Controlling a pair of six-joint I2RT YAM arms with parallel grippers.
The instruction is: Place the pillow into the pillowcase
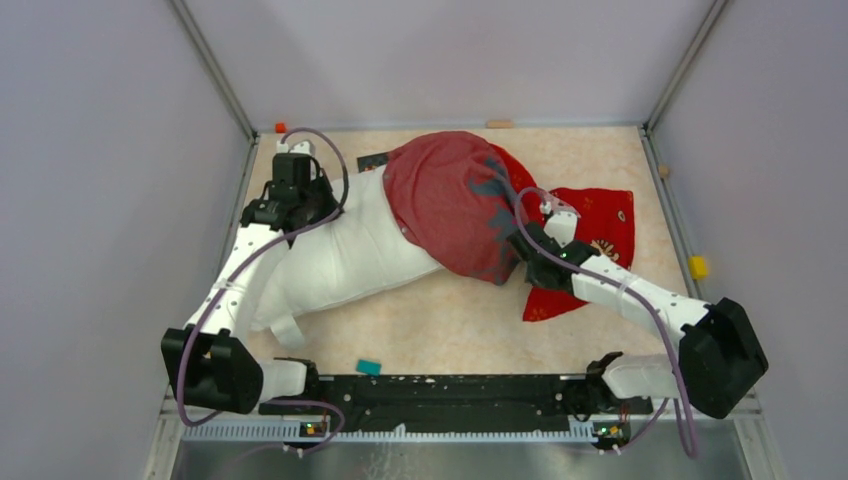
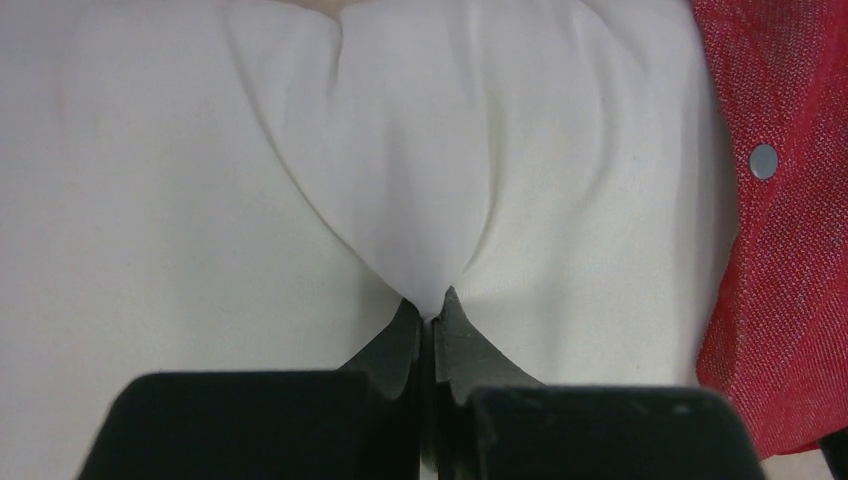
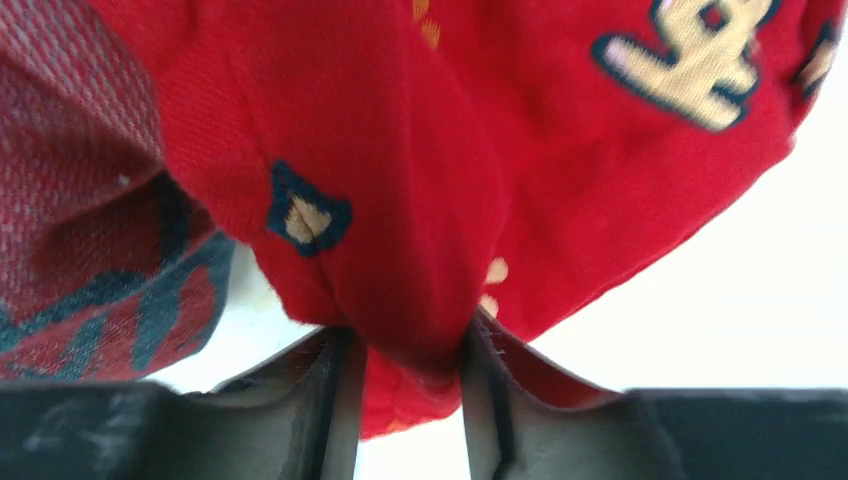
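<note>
Top external view puts me mid-insertion: left gripper (image 2: 432, 315) clenched on the pillow (image 1: 340, 255), which lies on the table (image 1: 450, 325), long axis near-left to far-right, 1 end inside the pillowcase (image 1: 440, 195), whose fold my right gripper (image 3: 410, 350) grasps; next, I judge, that fold must pull leftward along the pillow.
</note>
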